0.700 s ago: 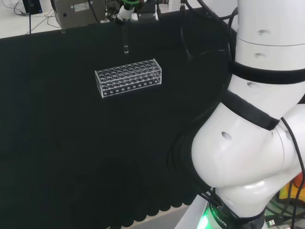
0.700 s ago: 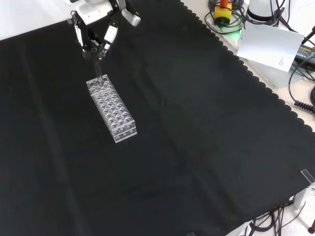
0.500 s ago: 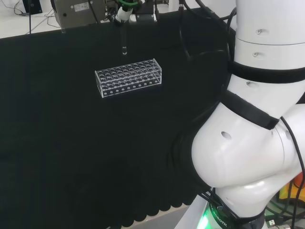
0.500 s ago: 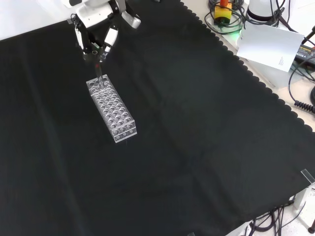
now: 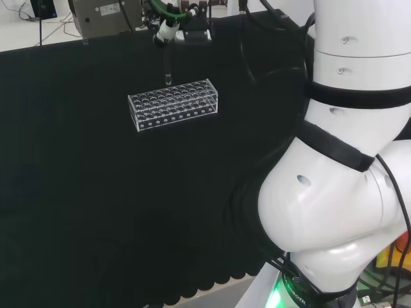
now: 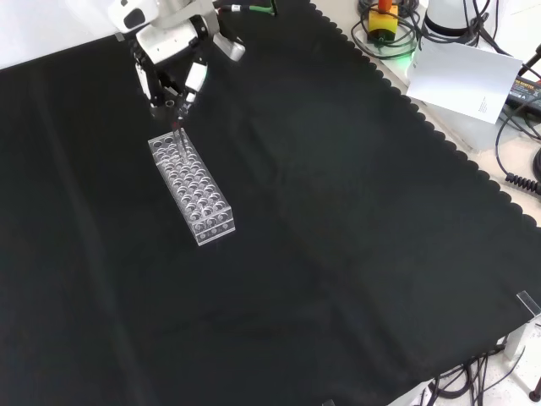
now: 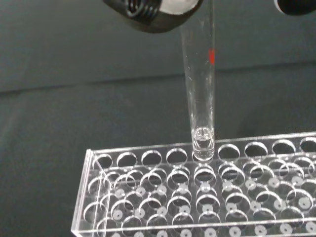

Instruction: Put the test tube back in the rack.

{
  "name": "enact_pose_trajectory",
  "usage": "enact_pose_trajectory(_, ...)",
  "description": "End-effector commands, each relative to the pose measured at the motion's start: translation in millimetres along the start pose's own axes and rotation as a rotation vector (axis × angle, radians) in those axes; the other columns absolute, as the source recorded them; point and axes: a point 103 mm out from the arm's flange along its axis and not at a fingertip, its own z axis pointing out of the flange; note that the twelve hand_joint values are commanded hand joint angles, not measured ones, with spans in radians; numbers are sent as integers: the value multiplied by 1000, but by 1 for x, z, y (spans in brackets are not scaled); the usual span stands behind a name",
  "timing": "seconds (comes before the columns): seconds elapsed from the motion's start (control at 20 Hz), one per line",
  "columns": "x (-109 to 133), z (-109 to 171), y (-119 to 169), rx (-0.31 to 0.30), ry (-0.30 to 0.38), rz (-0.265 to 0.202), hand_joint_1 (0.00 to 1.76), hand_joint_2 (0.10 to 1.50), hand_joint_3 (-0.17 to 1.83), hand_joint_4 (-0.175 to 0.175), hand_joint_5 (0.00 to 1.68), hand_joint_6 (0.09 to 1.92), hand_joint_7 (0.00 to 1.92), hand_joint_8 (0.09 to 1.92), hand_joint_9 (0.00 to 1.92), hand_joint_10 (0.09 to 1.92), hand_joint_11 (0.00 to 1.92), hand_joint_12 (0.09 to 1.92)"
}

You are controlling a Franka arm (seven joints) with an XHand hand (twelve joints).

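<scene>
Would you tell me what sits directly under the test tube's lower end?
The test tube hangs at a hole in the rack's edge row. Its top is hidden by the hand.

Head behind, front opposite, both seeing rack (image 5: 173, 104).

Robotics lab, black-clothed bench (image 6: 338, 211), clear tube rack (image 6: 192, 186), loose cables (image 6: 516, 127)
</scene>
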Motion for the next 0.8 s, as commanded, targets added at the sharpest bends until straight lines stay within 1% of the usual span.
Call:
enact_pose_trajectory(0.05,-4,12,3,16,20,10,1326,1046,-175,-175,1410,87,1406,583,1787,90,1540,738)
enact_pose_trajectory(0.45,-2,22,13,30,25,8,1326,1046,-175,-175,1410,87,1406,583,1788,87,1539,738)
enact_pose_trajectory(0.8,-5,27,17,40,24,16,1326,1046,-175,-175,1410,87,1406,583,1788,87,1538,737)
